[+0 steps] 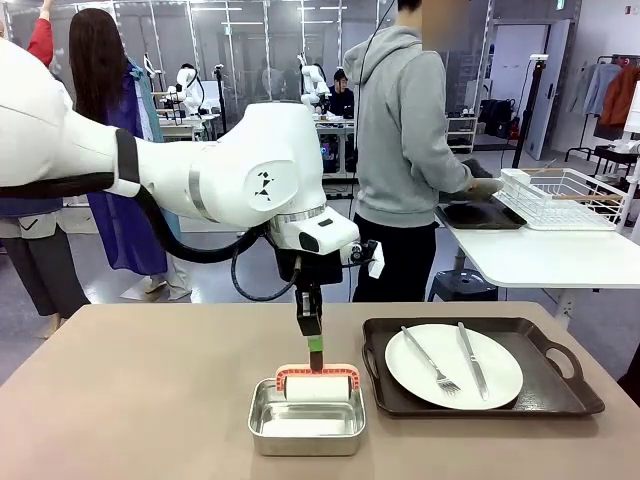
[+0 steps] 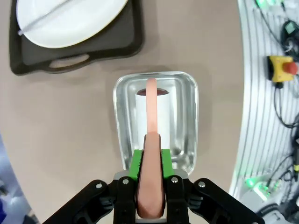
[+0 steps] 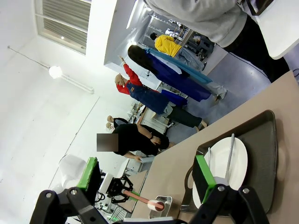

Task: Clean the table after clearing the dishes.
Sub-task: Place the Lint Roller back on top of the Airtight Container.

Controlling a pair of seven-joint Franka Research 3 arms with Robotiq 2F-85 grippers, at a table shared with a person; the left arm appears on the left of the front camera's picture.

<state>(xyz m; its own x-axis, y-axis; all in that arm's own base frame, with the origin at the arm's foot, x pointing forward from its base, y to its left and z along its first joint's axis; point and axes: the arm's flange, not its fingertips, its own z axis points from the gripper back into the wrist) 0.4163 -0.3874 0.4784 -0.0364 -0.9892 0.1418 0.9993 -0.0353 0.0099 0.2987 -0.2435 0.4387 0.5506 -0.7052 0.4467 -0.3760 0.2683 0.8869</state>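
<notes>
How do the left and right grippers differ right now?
The left gripper is shut on the roller, just above the pan; the right gripper is open and empty. The left points straight down at the table; the right aims across it, toward the tray. Both have green pads.

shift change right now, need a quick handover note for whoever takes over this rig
Left gripper: jaws shut on the pink handle of the roller, which hangs just above the steel pan.
Right gripper: jaws open, empty, held up in the air.
Things: one tray with plate, fork and knife on the table's right side. A person at the white table behind has a hand by a second dark tray.
Done: one tray off the table.
Left: clear the other tray, then roll the table.
</notes>
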